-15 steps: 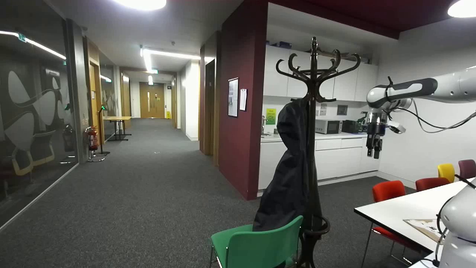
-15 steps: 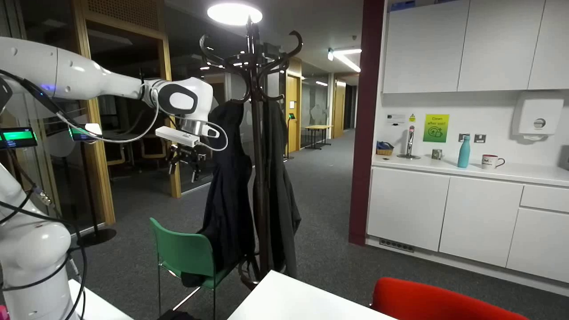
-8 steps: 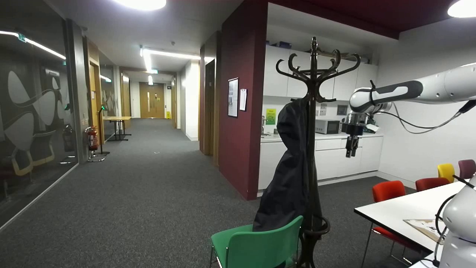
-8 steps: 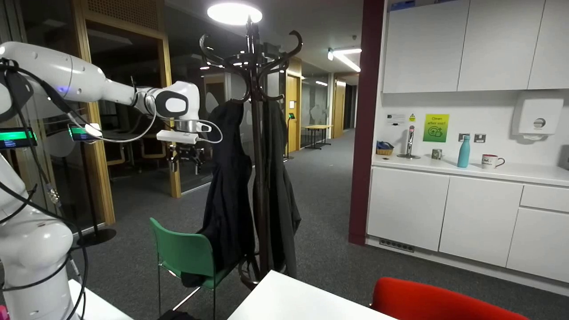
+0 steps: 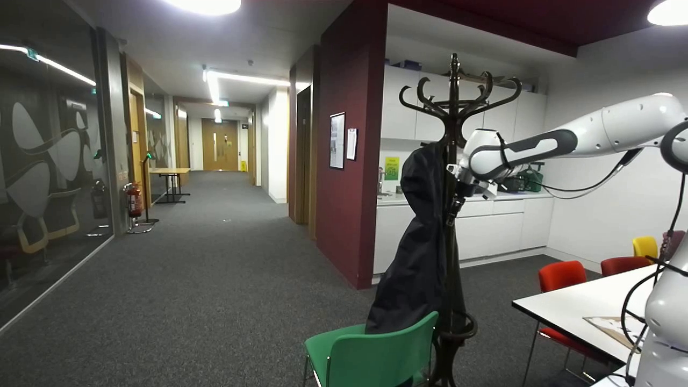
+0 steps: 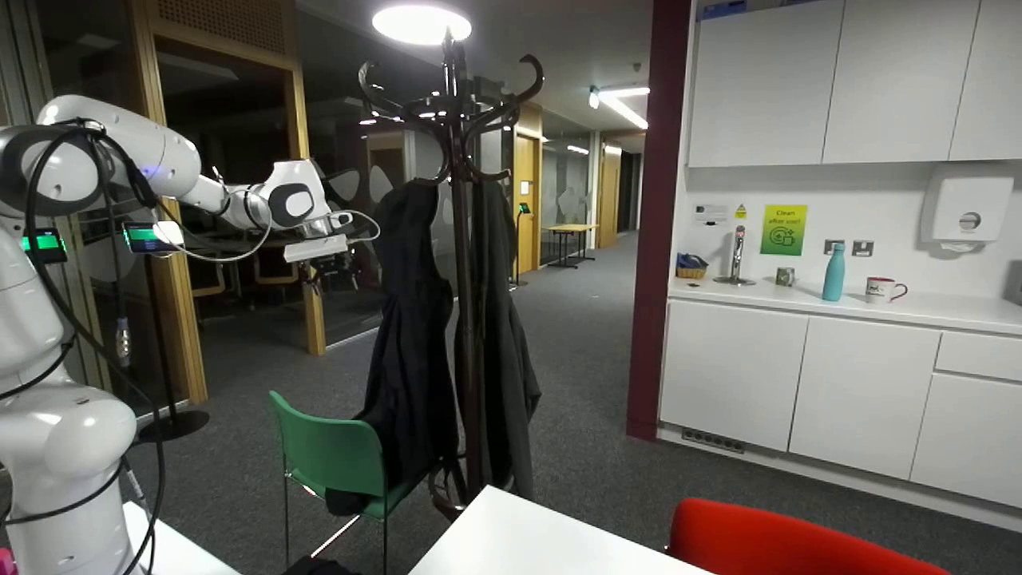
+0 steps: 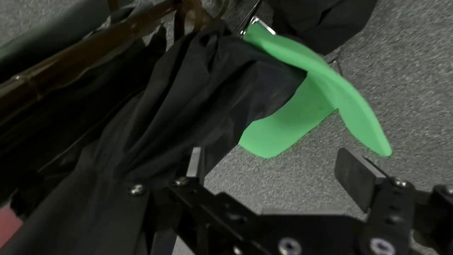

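My gripper (image 7: 274, 170) stands open, and only grey carpet shows between its fingertips. A black coat (image 7: 198, 95) hangs beside it, overlapped by the left-hand finger in the wrist view; whether they touch I cannot tell. The coat (image 6: 407, 335) hangs from a dark wooden coat stand (image 6: 463, 239) and drapes onto a green chair (image 7: 354, 102). In an exterior view the gripper (image 5: 454, 212) is tilted and appears in front of the stand's post. From another angle the gripper (image 6: 331, 283) is left of the coat, with space between them.
A white table (image 5: 575, 306) with a flat sheet (image 5: 615, 329) on it stands near the arm's base. Red chairs (image 5: 561, 277) line it. Along the wall a counter carries a teal bottle (image 6: 833, 273) and a white mug (image 6: 881, 290).
The arm has swung toward the coat stand, leftward in one exterior view, and the wrist has tilted. The gripper has stayed open. Coat, stand and chair have not moved.
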You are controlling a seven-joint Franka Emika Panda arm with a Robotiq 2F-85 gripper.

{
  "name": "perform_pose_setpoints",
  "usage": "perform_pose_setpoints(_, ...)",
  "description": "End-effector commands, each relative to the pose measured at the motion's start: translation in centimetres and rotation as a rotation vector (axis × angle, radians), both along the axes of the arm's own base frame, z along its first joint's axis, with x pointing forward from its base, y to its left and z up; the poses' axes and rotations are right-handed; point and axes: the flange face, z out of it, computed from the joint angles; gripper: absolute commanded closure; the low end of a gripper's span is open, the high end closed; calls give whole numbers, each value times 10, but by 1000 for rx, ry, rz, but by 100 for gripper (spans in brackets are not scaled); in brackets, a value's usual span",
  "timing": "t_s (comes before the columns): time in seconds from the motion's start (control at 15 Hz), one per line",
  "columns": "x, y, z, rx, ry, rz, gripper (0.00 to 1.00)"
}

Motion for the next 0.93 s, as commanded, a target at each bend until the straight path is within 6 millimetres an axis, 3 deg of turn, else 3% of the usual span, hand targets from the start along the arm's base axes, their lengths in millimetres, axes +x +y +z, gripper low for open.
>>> perform_pose_setpoints(0.0,18,23,14,-24,-174,-23,0)
perform_pose_setpoints(0.53,-4,61,26,-13,-357,-221,0)
perform_pose_setpoints(0.87,-7,55,38,-180,-546,-357,0)
